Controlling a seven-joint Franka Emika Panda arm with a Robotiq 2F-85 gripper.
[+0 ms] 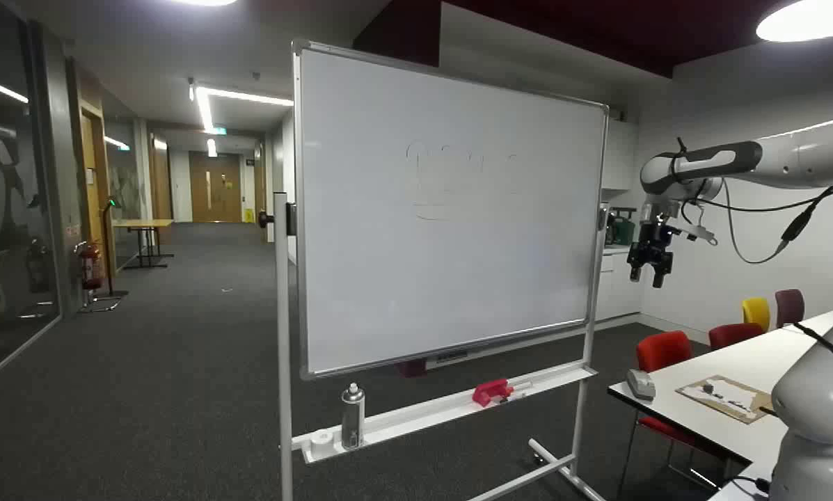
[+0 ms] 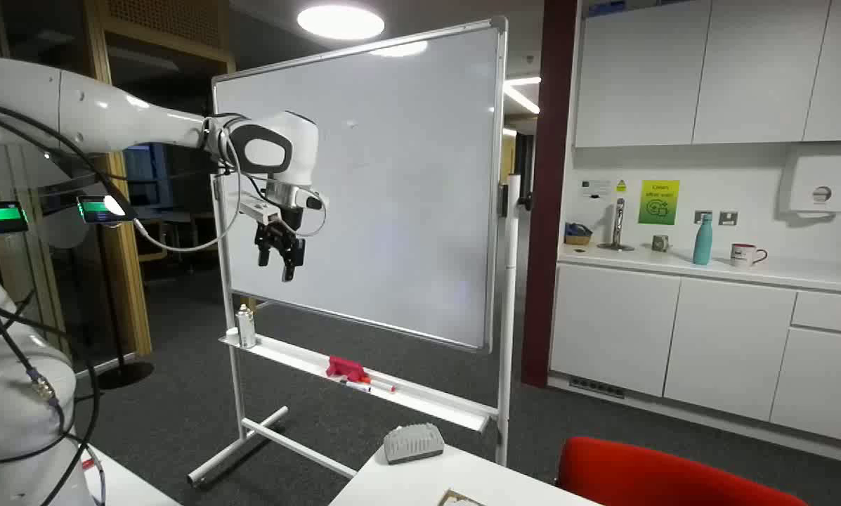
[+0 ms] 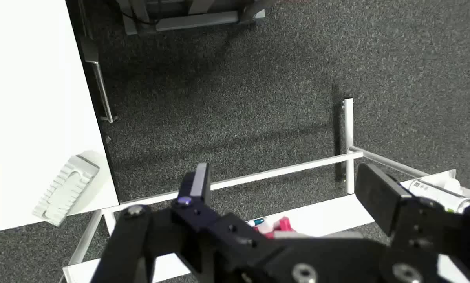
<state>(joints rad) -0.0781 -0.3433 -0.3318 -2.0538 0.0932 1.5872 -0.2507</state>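
Observation:
My gripper (image 1: 647, 280) hangs fingers-down in mid-air beside the whiteboard (image 1: 451, 278), touching nothing. In the wrist view the two black fingers (image 3: 198, 182) stand wide apart with only floor and tray seen between them. Faint, broken marker strokes (image 1: 430, 206) show on the board. Below the board runs a white tray (image 2: 434, 402). On it lie a red object (image 2: 346, 368), perhaps a holder or eraser, and markers (image 2: 355, 386) beside it. At the tray's end a spray can (image 1: 353, 417) stands upright next to a small white round item (image 1: 321, 442). The gripper partly hides the red object in the wrist view.
A white table (image 1: 708, 355) carries a grey ridged device (image 2: 413, 443) at its corner and a brown board (image 1: 726, 398). Red chairs (image 1: 663, 350) stand alongside. The board's frame post (image 2: 510, 281) rises near the kitchen counter (image 2: 813, 275). Cables (image 1: 757, 209) loop from the arm.

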